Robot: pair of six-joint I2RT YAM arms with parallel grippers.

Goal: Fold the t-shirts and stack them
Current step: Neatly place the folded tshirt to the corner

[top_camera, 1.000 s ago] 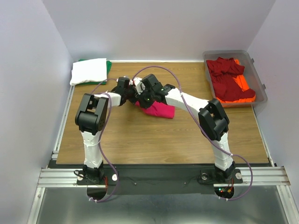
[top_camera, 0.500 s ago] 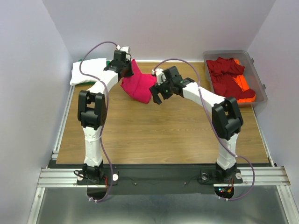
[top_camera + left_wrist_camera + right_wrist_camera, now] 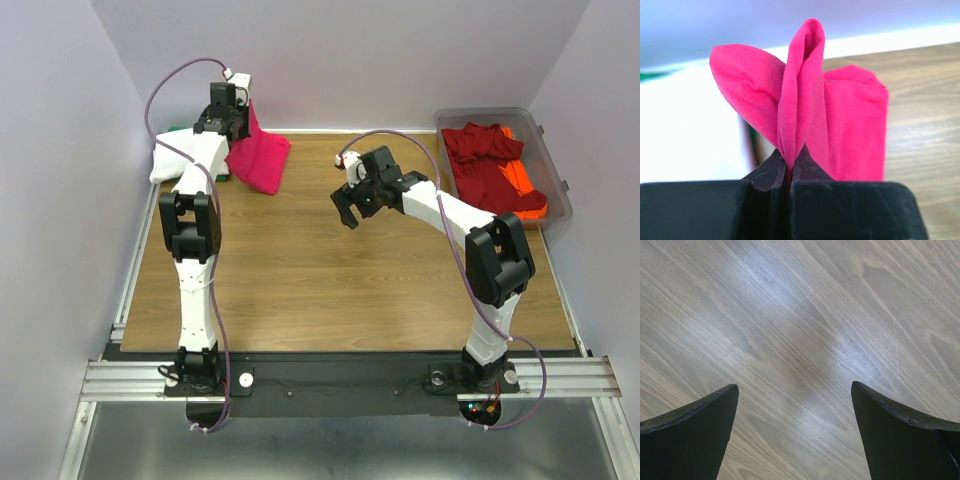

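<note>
A bright pink-red t-shirt (image 3: 260, 160) hangs folded from my left gripper (image 3: 232, 128), which is raised at the table's back left and shut on a pinch of the cloth. In the left wrist view the pink t-shirt (image 3: 845, 115) bunches out of the shut left gripper (image 3: 789, 159). Just left of it lies a folded white t-shirt (image 3: 176, 160) on a green one (image 3: 172, 129); the white t-shirt (image 3: 685, 125) fills the wrist view's left side. My right gripper (image 3: 346, 212) hovers open over bare wood near the table's middle back, its right gripper (image 3: 795, 390) jaws wide with nothing between them.
A clear grey plastic bin (image 3: 541, 128) stands at the back right, holding crumpled dark red t-shirts (image 3: 485, 165) and an orange one (image 3: 526, 190). The wooden table (image 3: 300, 270) has walls on its left, back and right.
My left arm lifted the pink t-shirt from the table's middle and carried it back-left, beside the white stack. My right gripper let go of it, opened wide and drew back to the right.
</note>
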